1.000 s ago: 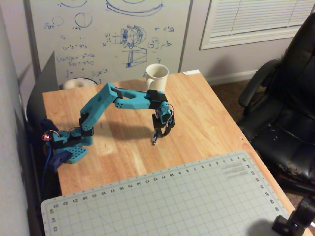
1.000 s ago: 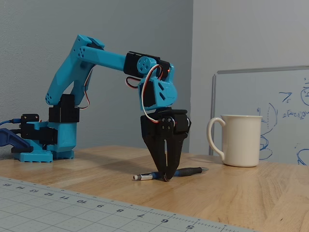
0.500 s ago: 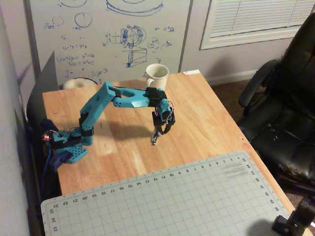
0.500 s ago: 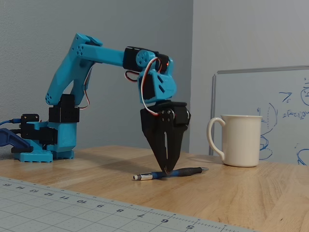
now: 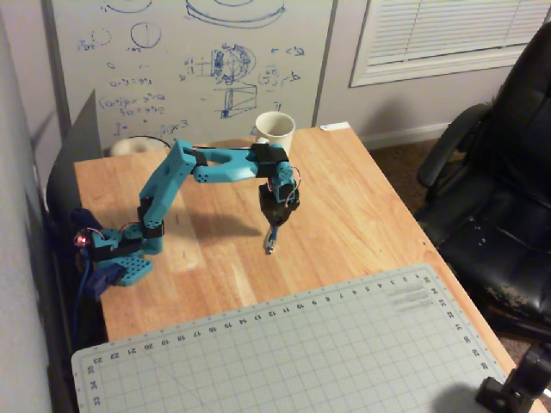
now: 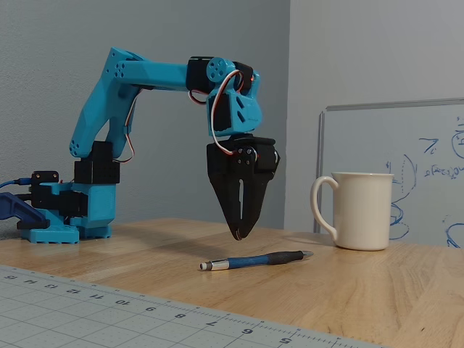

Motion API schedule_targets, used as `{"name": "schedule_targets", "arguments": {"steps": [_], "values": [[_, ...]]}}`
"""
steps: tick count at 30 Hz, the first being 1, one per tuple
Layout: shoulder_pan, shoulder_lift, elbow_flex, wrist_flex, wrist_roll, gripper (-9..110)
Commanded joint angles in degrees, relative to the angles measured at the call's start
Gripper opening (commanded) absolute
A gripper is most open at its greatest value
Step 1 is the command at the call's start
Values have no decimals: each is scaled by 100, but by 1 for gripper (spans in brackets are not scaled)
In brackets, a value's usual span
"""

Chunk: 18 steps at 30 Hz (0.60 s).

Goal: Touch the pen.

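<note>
The arm (image 6: 123, 94) is bright turquoise with black servo blocks; its gripper (image 6: 237, 233) is black. Below the gripper, the pen (image 6: 254, 260) is dark blue with a silvery tip. Beside it, the mug (image 6: 360, 210) is cream-white. The table (image 5: 344, 206) is honey-coloured wood, the cutting mat (image 5: 327, 353) pale grey-green, gridded.

One pen (image 6: 253, 259), one white mug (image 6: 359, 210), one cutting mat (image 5: 284, 353) and one blue robot arm (image 6: 123, 94) share a wooden table (image 5: 344, 206).

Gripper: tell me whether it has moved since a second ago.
Yes. In the fixed view the gripper has risen off the pen, which lies unmoved, and its tips now hang level with the white mug's base.
</note>
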Motion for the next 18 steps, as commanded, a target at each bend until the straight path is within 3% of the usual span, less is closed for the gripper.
{"name": "schedule_targets", "arguments": {"steps": [1, 18], "values": [[0, 202, -510, 9, 44, 1], [246, 123, -598, 18, -44, 1]]}}
